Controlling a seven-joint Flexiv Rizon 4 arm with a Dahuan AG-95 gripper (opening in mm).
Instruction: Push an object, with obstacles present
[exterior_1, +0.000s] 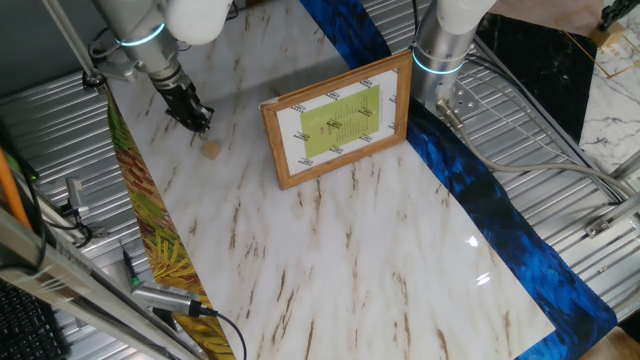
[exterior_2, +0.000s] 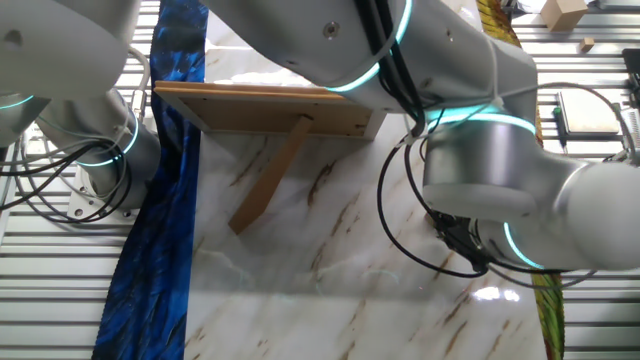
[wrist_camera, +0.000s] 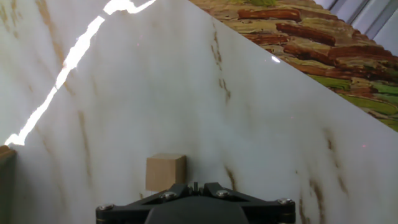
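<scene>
The object is a tiny light-tan block (exterior_1: 211, 150) lying on the white marble table, left of the picture frame. My gripper (exterior_1: 199, 122) is shut and empty, its tips just behind and above the block. In the hand view the block (wrist_camera: 165, 172) sits right in front of the closed gripper (wrist_camera: 194, 186), slightly to its left. The obstacle, a brown wooden picture frame (exterior_1: 340, 120) with a white mat and yellow-green sheet, stands upright to the right of the block. In the other fixed view only the frame's back and prop (exterior_2: 268, 110) show; the block is hidden by the arm.
A blue cloth strip (exterior_1: 480, 200) runs along the table's right side, past a second arm's base (exterior_1: 445, 50). A leaf-patterned strip (exterior_1: 150, 230) borders the left edge. Cables and tools (exterior_1: 165, 298) lie at the lower left, off the marble.
</scene>
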